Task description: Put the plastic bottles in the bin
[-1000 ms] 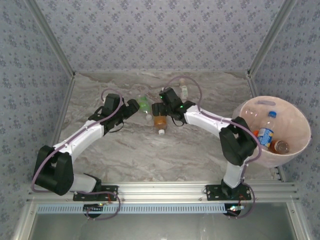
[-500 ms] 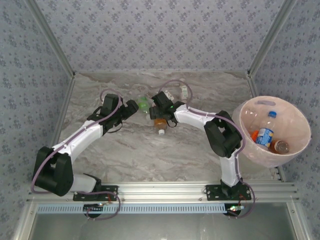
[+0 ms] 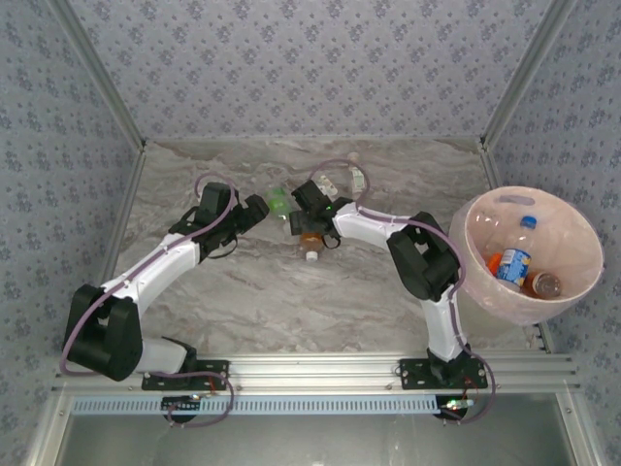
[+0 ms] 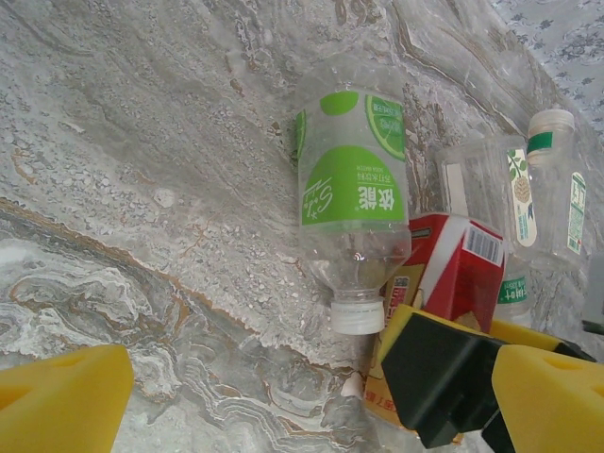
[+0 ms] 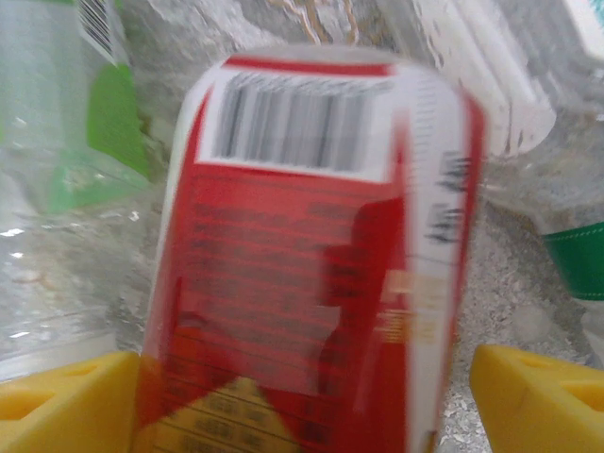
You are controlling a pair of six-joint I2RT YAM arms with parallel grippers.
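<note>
— How is the left claw [image 4: 302, 401] set?
— It is held wide, with nothing caught between its yellow pads [image 4: 57, 406]. A green-labelled bottle [image 4: 354, 203] is seen lying on the marbled table [image 4: 142, 170] just ahead, cap turned toward the claw.
— And the right claw [image 5: 302, 406]?
— It is spread wide as well, and a red-labelled bottle [image 5: 311, 255] is straddled by it. A slim gap seems to be left at one pad, though that picture is blurred, so contact at the other pad cannot be judged.
— What is found around it?
— The red-labelled bottle is laid just beside the green-labelled one, and a clear bottle [image 4: 552, 189] with a green band is seen just beyond.
— The bin [image 3: 572, 218]?
— It is placed at the table's right edge, well apart, with several bottles [image 3: 516, 260] inside.
</note>
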